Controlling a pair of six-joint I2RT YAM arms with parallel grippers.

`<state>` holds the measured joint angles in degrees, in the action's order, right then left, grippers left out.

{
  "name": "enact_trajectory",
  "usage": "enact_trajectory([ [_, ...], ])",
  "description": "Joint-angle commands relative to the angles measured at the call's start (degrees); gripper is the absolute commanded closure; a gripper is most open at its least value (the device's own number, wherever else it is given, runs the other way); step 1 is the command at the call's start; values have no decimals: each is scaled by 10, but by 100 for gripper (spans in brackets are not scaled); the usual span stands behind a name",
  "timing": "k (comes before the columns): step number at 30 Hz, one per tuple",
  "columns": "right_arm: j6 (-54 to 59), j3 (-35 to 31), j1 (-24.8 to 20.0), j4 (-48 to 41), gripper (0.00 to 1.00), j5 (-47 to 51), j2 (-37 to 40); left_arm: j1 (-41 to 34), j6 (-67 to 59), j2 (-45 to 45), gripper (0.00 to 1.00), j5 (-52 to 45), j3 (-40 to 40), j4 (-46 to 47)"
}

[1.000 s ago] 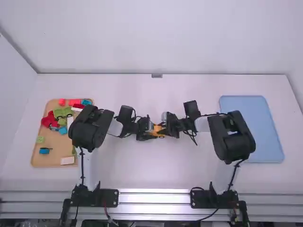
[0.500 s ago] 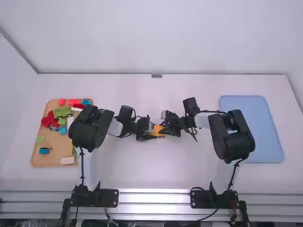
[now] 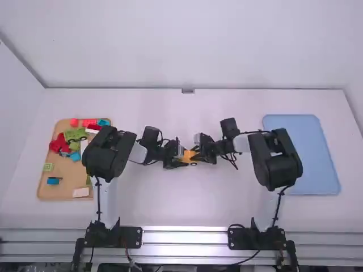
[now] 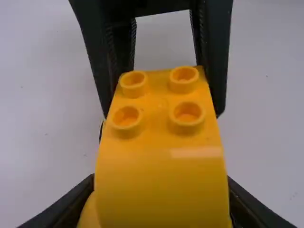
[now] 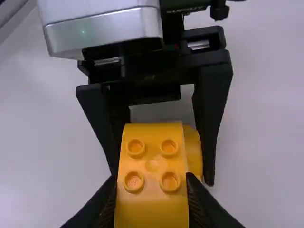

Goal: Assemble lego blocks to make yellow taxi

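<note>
Left gripper clamps taxi from 9 o'clock, right gripper from 3 o'clock; uneven twist could pop it apart

Left arm — bent, angled inward behind left gripper, fingers clamped | right arm — bent, angled inward behind right gripper, fingers clamped | grippers tip to tip, roughly facing, each just beside the other's fingertips
</note>
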<state>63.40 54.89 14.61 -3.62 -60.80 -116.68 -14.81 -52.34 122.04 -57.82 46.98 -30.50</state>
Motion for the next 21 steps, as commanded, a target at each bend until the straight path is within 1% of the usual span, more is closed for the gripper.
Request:
enact_trajectory([
  [1,-2,3,15,-7,100,52,-19,-1,2,5,59,-11,4,0],
  [4,-5,3,30,-10,100,87,-19,-1,2,5,61,-13,4,0],
  [6,-5,3,38,-10,100,93,-19,-1,4,5,61,-12,4,0],
  [10,-13,3,42,-6,100,105,-19,-1,4,5,62,-13,4,0],
  [12,-45,3,36,5,100,116,-19,2,4,5,62,-12,4,0],
  [14,-35,3,29,5,100,100,-19,2,4,5,62,-12,4,1],
  [19,20,3,-9,-4,100,-13,-5,-1,4,5,63,-12,4,-2],
  [21,29,3,-19,-15,100,-21,-4,-1,4,5,63,-12,4,-1],
])
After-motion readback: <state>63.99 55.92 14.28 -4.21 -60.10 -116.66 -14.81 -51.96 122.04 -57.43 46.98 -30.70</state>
